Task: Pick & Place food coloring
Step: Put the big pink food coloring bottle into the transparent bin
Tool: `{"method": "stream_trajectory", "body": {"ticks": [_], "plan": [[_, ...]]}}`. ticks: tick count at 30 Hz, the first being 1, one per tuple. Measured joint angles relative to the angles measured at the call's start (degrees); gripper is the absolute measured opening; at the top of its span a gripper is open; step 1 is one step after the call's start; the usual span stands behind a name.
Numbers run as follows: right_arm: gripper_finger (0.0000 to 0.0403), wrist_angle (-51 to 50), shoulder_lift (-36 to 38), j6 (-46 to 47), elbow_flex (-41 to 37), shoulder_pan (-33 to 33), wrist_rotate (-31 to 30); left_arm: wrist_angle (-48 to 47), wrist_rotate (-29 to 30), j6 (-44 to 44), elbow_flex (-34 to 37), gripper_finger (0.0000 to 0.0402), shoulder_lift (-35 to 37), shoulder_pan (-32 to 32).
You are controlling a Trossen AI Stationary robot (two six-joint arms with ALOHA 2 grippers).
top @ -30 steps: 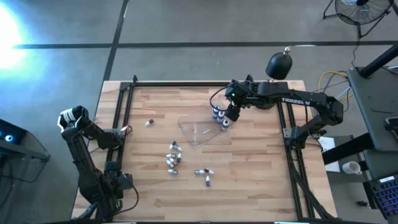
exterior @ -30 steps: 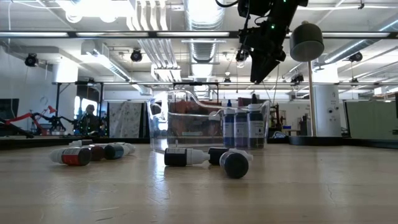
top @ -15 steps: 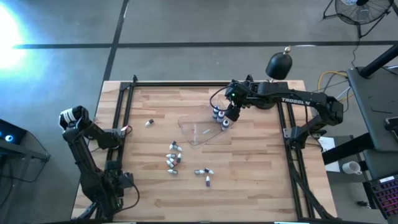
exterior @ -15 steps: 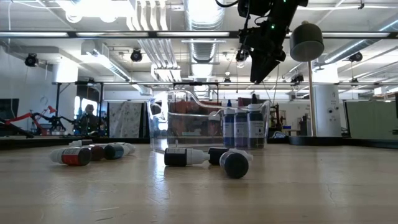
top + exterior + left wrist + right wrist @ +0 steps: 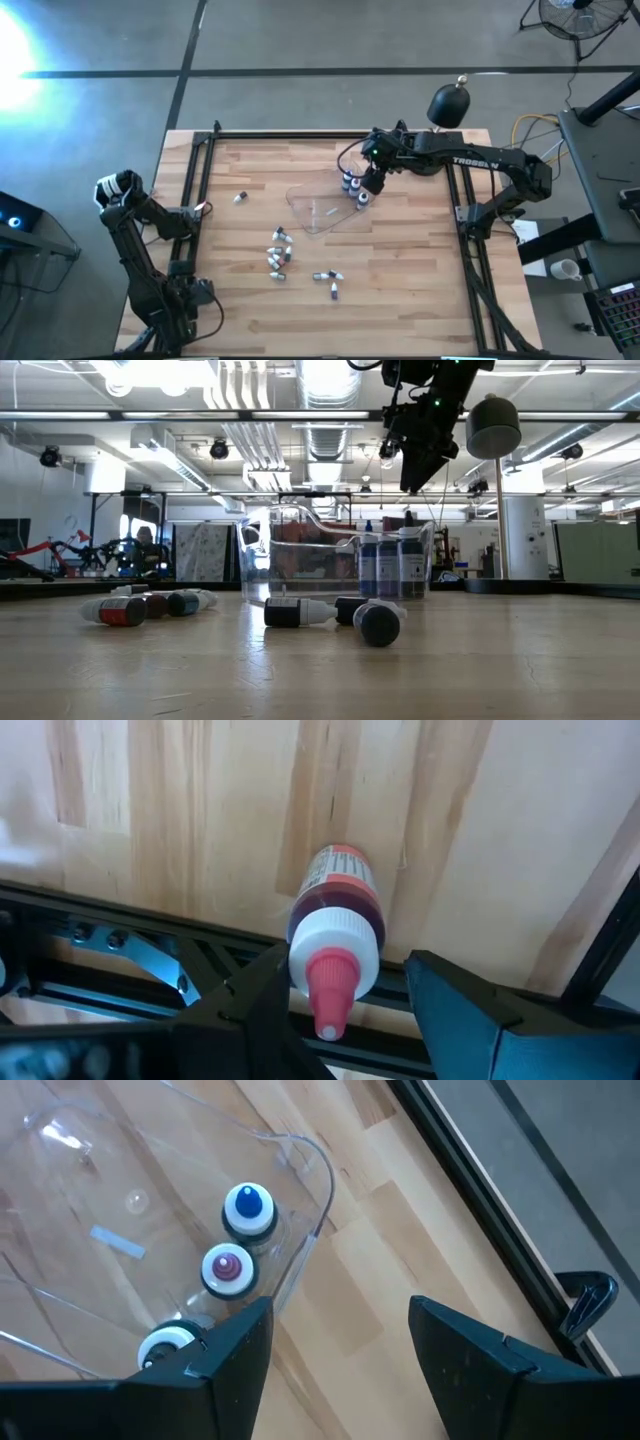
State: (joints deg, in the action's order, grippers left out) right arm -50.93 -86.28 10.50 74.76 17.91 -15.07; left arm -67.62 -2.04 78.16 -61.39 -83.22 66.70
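Broadly, the wooden bench [image 5: 250, 310] carries everything, framed by black rails, with the two dark arms reaching in from opposite corners. The right arm stretches in from the bench's far right side, near the black domed lamp [image 5: 449, 104], and holds the right claw [image 5: 368, 186] above the far-right corner of the clear plastic tray [image 5: 318, 212]. Its jaws stand apart with nothing between them, which suits a claw that has no bottle to carry just now.

The left arm waits folded at the bench's left edge. The left claw [image 5: 340, 1010] has its jaws spread, and a red bottle [image 5: 335, 925] with a white collar and pink tip sits in the gap between them; whether the fingers actually press on it I cannot tell.

The tray sits mid-bench, toward the right arm, presumably as the collecting place. Three bottles [image 5: 240, 1240] stand upright inside it along one wall, caps up, packed side by side so that room is left for more.

The rest of the food coloring [image 5: 280, 252] lies on its side on bare wood: a cluster in front of the tray, a group of three nearer the front edge, and a lone bottle [image 5: 240, 198] off to the left. By my reckoning most of the sorting is not yet done.
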Motion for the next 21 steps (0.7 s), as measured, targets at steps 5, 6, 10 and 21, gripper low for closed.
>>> {"method": "stream_trajectory", "body": {"ticks": [5, 6, 10, 21], "plan": [[0.0228, 1.0, 0.0, 0.0, 0.0, 0.0, 0.0, -0.5, 0.4, 0.9, 0.3, 0.0151, 0.0, 0.0], [0.0228, 1.0, 0.0, 0.0, 0.0, 0.0, 0.0, -0.5, 0.7, 1.1, 0.5, 0.0144, 0.0, 0.0], [0.0228, 1.0, 0.0, 0.0, 0.0, 0.0, 0.0, -0.5, 2.5, 1.8, 0.7, 0.0122, 0.0, -0.1], [0.0228, 0.9, 0.0, 0.0, 0.0, 0.0, 0.0, -0.4, 3.1, 4.5, 1.0, 0.0110, 0.1, -0.5]]}}
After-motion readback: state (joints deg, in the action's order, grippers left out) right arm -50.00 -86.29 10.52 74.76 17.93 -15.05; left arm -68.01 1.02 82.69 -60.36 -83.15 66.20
